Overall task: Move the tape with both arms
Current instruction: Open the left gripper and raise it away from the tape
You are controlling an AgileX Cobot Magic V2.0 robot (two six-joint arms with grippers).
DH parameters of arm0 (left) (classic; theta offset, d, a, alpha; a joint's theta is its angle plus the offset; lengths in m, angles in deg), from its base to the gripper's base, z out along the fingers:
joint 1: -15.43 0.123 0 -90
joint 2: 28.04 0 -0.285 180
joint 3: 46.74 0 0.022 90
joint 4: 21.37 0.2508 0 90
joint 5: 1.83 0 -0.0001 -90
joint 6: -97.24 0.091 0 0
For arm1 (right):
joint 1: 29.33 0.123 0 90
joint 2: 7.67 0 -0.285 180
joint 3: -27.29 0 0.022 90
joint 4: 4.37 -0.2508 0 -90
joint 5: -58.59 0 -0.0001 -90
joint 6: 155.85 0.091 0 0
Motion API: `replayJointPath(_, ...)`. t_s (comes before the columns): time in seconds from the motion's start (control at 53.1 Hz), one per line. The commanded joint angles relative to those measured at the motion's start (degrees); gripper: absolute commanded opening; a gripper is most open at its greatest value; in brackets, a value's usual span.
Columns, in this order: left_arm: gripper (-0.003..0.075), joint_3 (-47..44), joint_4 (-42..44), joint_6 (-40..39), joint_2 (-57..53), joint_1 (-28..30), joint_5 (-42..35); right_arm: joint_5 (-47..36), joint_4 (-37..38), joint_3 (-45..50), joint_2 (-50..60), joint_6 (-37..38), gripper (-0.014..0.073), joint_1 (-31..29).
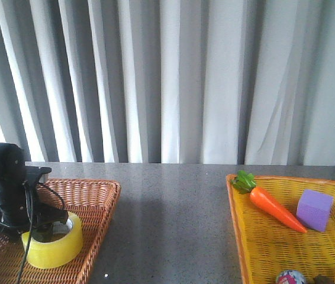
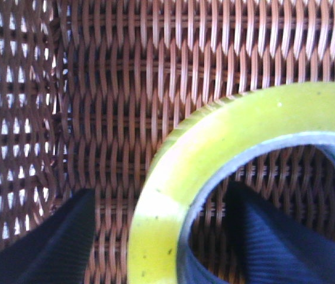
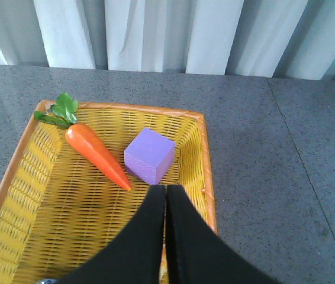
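The tape [image 1: 53, 244], a yellow roll, lies flat in the brown wicker basket [image 1: 93, 192] at the front left. My left gripper [image 1: 42, 229] is down on it. In the left wrist view the gripper [image 2: 161, 195] is open and straddles the tape's [image 2: 215, 142] wall, with one finger outside the roll and one inside the core. Neither finger presses the wall. My right gripper [image 3: 166, 188] is shut and empty, above the yellow basket [image 3: 205, 154]. It does not show in the front view.
The yellow basket [image 1: 237, 225] at the right holds a carrot [image 1: 274, 208], a purple cube [image 1: 314, 210] and a small colourful ball [image 1: 290, 277]. Grey tabletop lies between the two baskets. A curtain hangs behind the table.
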Motion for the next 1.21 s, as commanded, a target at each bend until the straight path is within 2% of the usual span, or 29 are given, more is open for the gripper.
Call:
replayJointPath(0.0, 0.0572, 2.56, 0.0, -0.87, -5.85, 0.38, -1.37, -3.3, 0.68, -1.48, 0.95, 0.01, -0.0008, -0.27)
replayJointPath(0.264, 0.0573, 5.59, -5.39, -0.87, -18.47, 1.52, -1.95, -3.3, 0.68, -1.48, 0.95, 0.01, -0.0008, -0.27)
replayJointPath(0.339, 0.0553, 5.59, -5.82, -0.68, -23.3, 1.52, -3.61, -3.3, 0.68, -1.48, 0.95, 0.01, -0.0008, -0.27)
replayJointPath(0.415, 0.0501, 5.59, -6.65, -0.68, -28.58, 1.52, -4.66, -3.3, 0.68, -1.48, 0.95, 0.01, -0.0008, -0.27)
replayJointPath(0.547, 0.0327, 5.59, -7.97, -0.68, -36.15, 1.52, -5.13, -3.3, 0.68, -1.48, 0.95, 0.01, -0.0008, -0.27)
replayJointPath(0.735, -0.0011, 5.59, -7.78, -0.12, -44.4, 1.52, -5.32, -3.3, 0.68, -1.48, 0.95, 0.01, -0.0008, -0.27)
replayJointPath(1.187, -0.0007, 5.59, -7.86, 0.32, -48.23, 1.52, -5.58, -3.3, 0.68, -1.48, 0.95, 0.01, -0.0008, -0.27)
